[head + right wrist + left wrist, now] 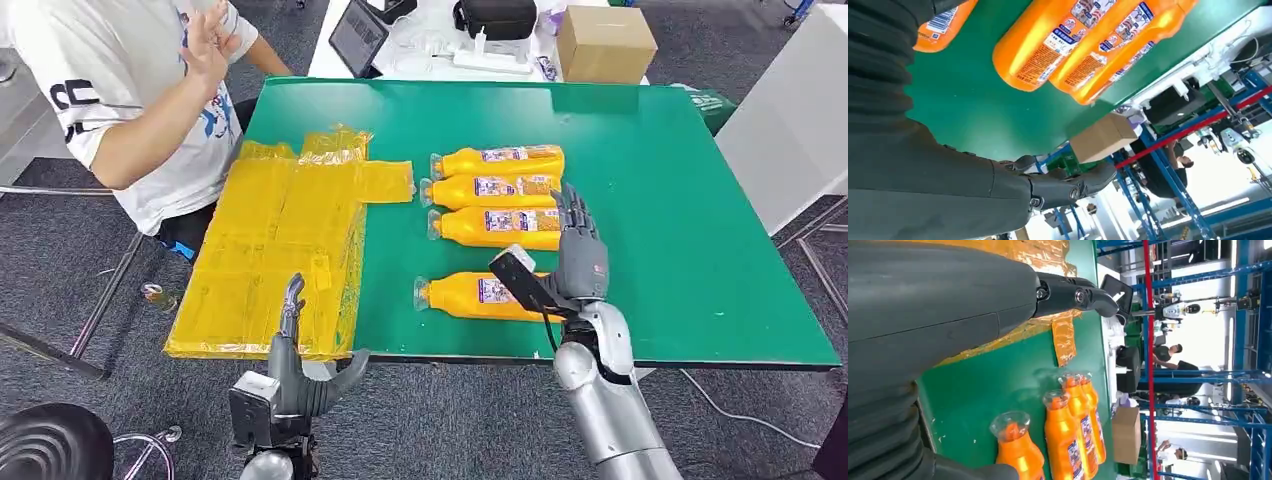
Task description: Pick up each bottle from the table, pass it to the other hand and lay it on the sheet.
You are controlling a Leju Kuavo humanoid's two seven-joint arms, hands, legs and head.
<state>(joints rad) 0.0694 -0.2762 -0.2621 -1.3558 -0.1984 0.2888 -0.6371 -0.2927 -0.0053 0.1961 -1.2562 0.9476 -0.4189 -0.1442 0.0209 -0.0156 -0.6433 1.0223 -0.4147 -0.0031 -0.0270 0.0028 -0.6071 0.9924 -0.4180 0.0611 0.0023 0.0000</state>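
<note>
Over the nearest bottle [478,296], which lies apart from the other three on the worktop [690,200], right robot hand [580,255] is open, empty: lower, wrap mid-body, lift level; left robot hand [295,375] open by sheet [270,250].

I'm looking into an industrial test hall, blue steel racking [1248,390], grey carpet floor [440,420], cluttered white workbench [430,50] with brown cardboard box [604,42]

I see four orange bottles lying on their sides on the green table, clear caps toward the sheet. Three [497,160] [490,190] [495,226] lie in a tight row, touching; the fourth [470,296] lies apart, nearer me. The yellow sheet [280,250], crinkled, lies flat just beside them, overhanging the table edge.
</note>
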